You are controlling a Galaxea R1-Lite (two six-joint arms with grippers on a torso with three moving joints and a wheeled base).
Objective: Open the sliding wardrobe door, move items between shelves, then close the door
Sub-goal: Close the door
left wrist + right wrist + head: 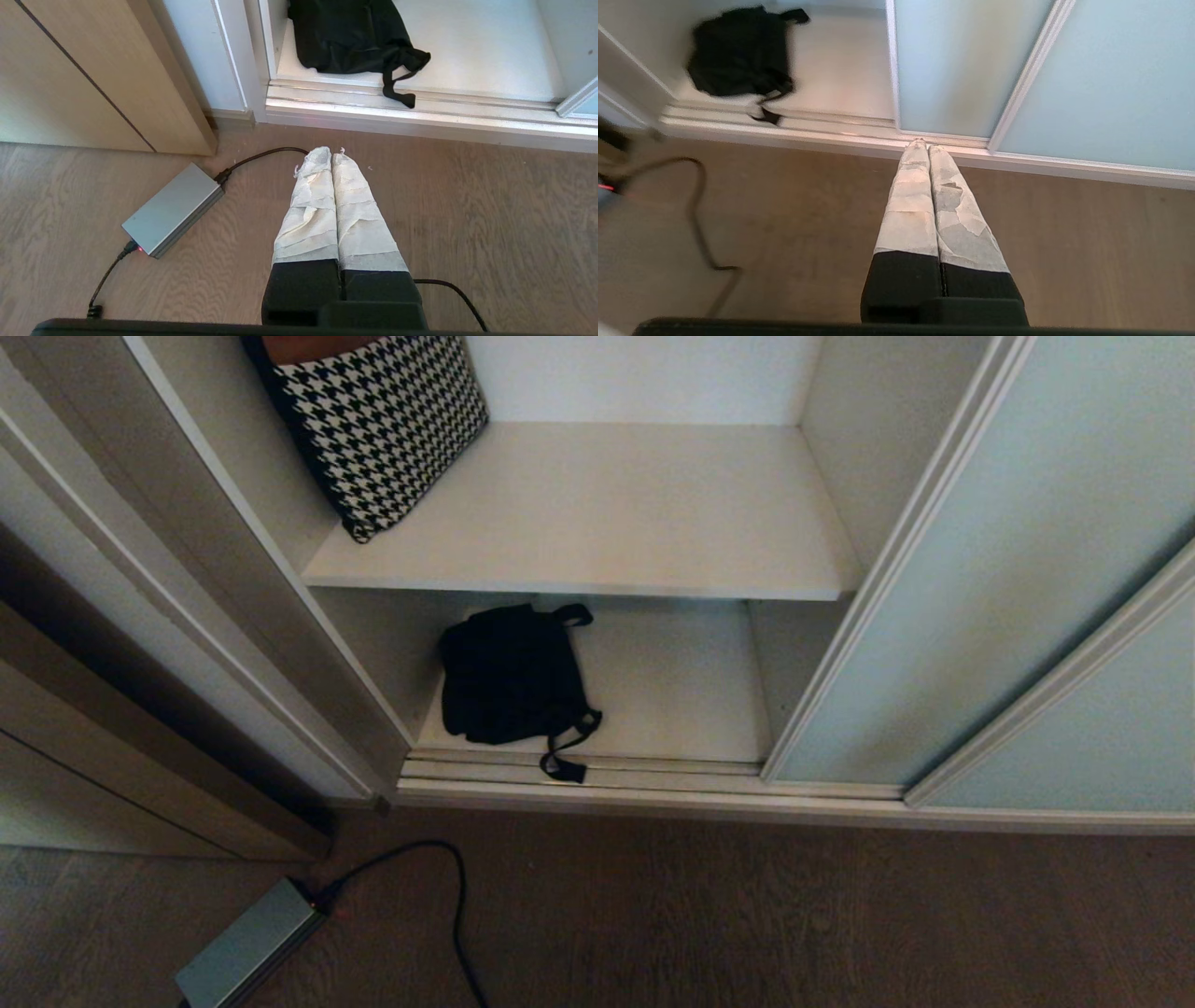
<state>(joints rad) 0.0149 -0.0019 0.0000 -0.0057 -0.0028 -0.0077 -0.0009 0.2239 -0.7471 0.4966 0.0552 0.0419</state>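
Note:
The sliding wardrobe door [1008,551] of frosted blue-green glass stands slid to the right, leaving the wardrobe open. A floppy black bag [512,674] lies on the bottom shelf [681,691], one strap hanging over the floor track. A houndstooth cushion [383,420] leans at the left of the upper shelf [607,513]. Neither arm shows in the head view. My left gripper [331,151] is shut and empty above the floor, short of the bag [350,32]. My right gripper [924,145] is shut and empty, its tips near the door's lower frame [943,70]; the bag [738,51] lies off to one side.
A grey power adapter [247,947] with a black cable [448,887] lies on the wooden floor at the front left. A beige wooden panel [112,747] stands left of the wardrobe. The metal floor track [653,779] runs along the wardrobe's front.

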